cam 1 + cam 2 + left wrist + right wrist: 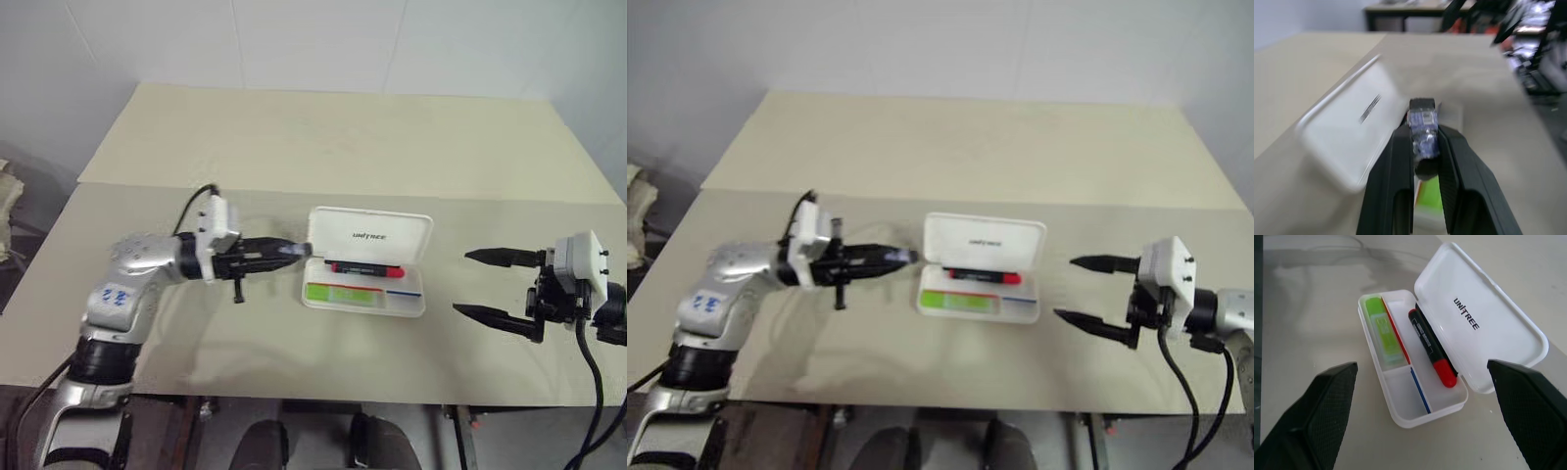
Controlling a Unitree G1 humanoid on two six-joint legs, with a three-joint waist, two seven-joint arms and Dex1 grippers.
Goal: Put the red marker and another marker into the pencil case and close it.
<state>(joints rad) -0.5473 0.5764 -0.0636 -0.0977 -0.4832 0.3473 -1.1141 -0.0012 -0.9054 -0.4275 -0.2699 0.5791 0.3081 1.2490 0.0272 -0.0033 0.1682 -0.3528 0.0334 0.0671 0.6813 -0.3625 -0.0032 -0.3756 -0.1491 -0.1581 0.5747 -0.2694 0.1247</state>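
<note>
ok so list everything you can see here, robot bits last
table: one, beige, under everything
pencil case: one, white, mid-table, lid open
red marker: one, black barrel with red cap, in the case's compartment beside the lid
green highlighter: one, yellow-green, in the compartment on the far side from the lid
small bluish object: one, with a black end, in the left tool
left tool: black, closed on that object, at the case's left end
right tool: black, open, empty, right of the case
</note>
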